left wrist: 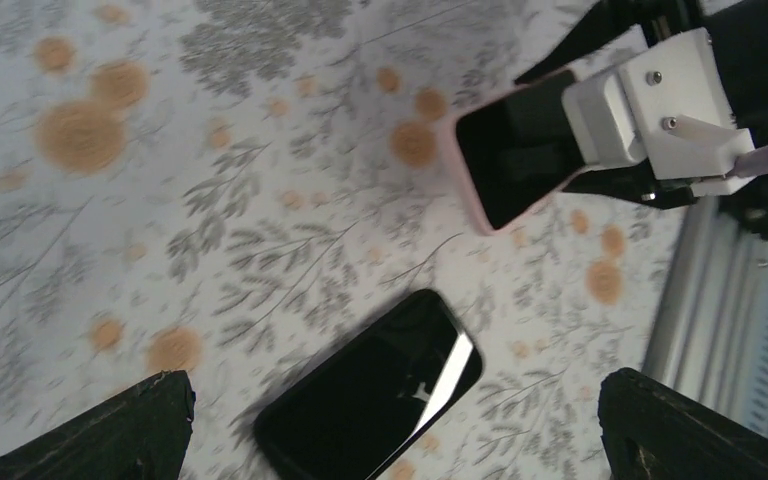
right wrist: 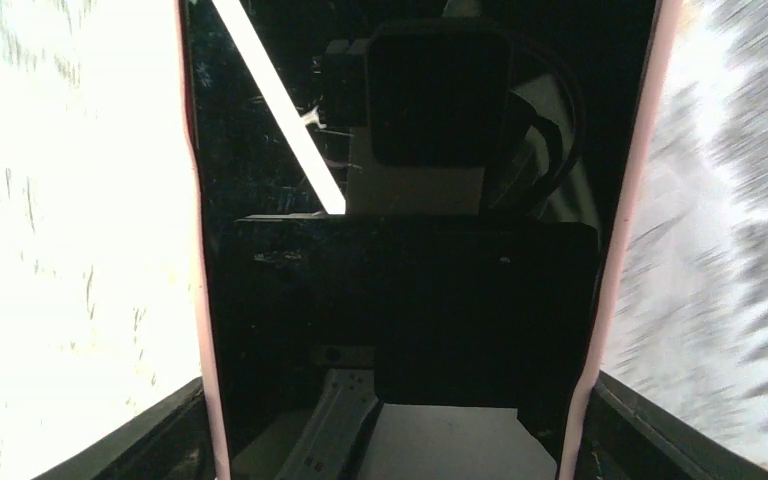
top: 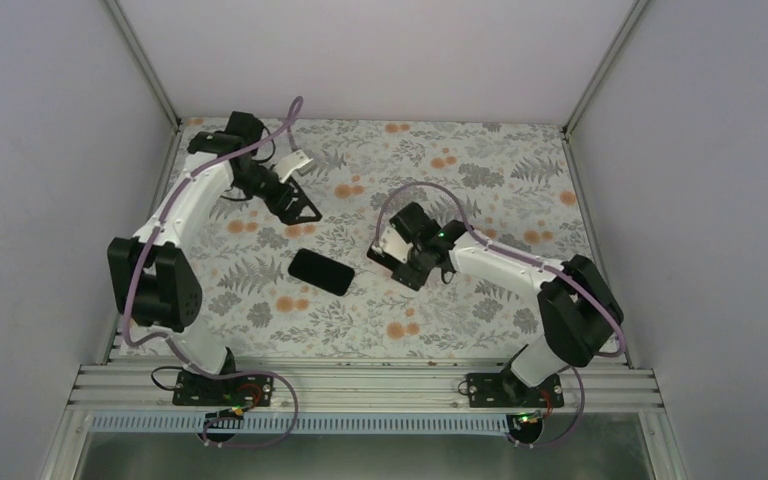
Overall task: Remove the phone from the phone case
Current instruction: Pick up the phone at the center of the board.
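While case (left wrist: 492, 168) in R pincer (top: 398, 262), phone (top: 321, 271) still inside.

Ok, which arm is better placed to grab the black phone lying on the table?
Left. The left gripper is open and empty, and its wrist view looks straight at the black phone lying flat. The right gripper is shut on the pink case.

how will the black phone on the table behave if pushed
The black phone lies flat, so it should slide rather than roll or tip. Its glossy face mirrors light, so it is probably slick and rigid.
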You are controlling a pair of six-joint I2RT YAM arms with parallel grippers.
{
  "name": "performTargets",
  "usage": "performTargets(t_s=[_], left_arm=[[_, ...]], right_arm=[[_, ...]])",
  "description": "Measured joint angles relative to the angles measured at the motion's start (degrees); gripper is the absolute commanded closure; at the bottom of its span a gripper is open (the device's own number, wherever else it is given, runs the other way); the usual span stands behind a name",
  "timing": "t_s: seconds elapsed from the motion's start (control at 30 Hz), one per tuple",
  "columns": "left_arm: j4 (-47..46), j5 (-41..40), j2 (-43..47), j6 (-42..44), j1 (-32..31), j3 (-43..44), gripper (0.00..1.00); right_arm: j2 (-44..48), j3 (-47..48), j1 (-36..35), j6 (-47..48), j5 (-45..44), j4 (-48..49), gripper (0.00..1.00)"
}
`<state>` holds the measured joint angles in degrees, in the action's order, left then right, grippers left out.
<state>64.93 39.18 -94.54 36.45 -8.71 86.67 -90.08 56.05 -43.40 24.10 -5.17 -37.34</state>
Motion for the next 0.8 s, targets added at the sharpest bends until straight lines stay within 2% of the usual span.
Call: performTargets(t_s=[0.23, 0.4, 0.8], left_arm=[[7.4, 5.9, -10.6, -0.9, -4.7, 10.8, 0.00], [10.5, 7.7, -17.3, -2.1, -6.4, 14.8, 0.00], [12.1, 12.7, -22.3, -6.2, -6.9, 21.8, 0.00]], right_arm=[[2.2, 6.3, 0.0, 1.0, -2.0, 6.4, 0.46], [2.0, 9.4, -0.1, 1.4, -2.0, 7.8, 0.49], [-2.1, 14.9, -1.0, 1.5, -2.5, 8.6, 0.54]])
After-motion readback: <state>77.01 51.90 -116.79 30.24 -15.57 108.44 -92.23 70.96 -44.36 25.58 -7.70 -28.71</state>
